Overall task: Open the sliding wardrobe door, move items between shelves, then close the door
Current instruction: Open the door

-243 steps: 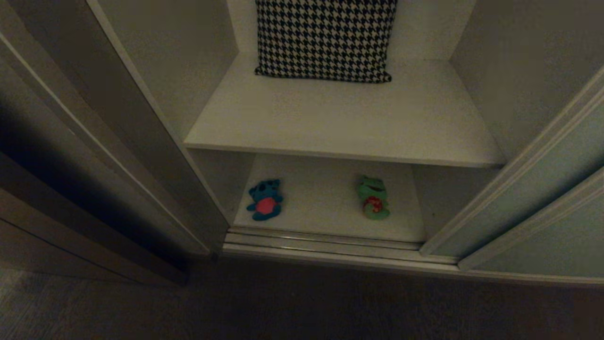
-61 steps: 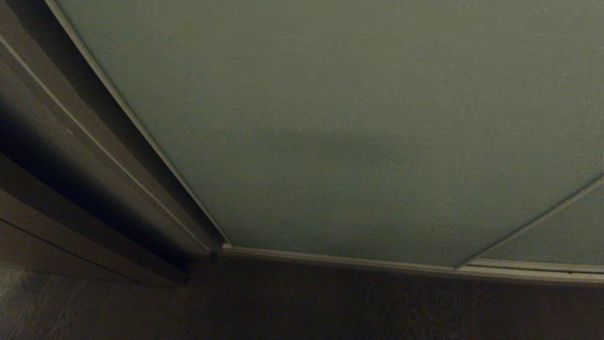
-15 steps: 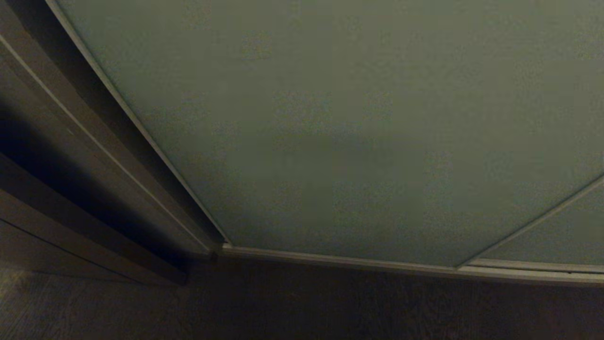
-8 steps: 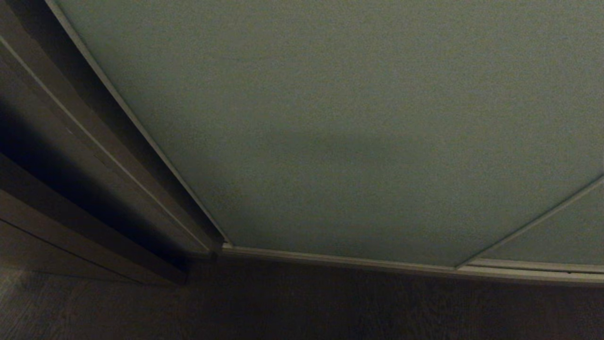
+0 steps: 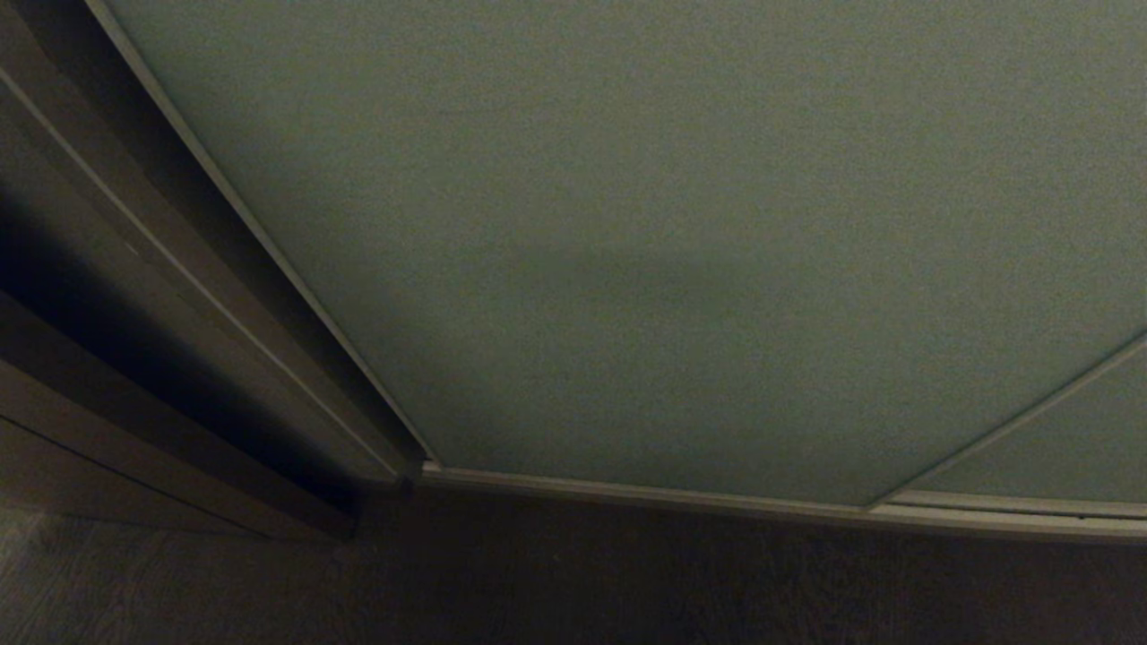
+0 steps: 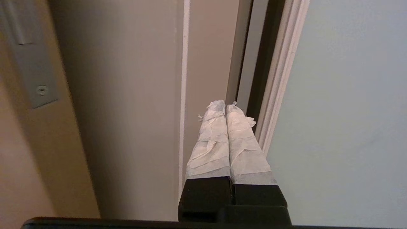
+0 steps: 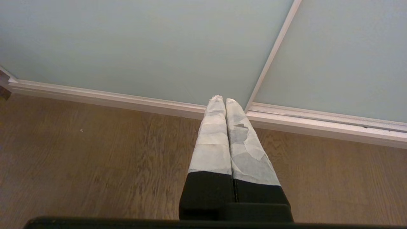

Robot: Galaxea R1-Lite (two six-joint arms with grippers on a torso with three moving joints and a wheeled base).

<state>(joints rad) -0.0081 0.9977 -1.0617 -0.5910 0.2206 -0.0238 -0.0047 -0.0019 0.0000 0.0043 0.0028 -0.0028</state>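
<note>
The sliding wardrobe door sits fully across the opening with its left frame edge against the brown side panel, so shelves and toys are hidden. The left gripper, taped fingers pressed together and empty, points at the dark gap beside that frame edge. The right gripper, also closed and empty, hangs parked over the wood floor near the door's bottom rail.

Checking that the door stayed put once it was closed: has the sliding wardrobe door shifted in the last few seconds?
No. The sliding wardrobe door still covers the opening, its left edge at the same spot against the brown frame.
</note>
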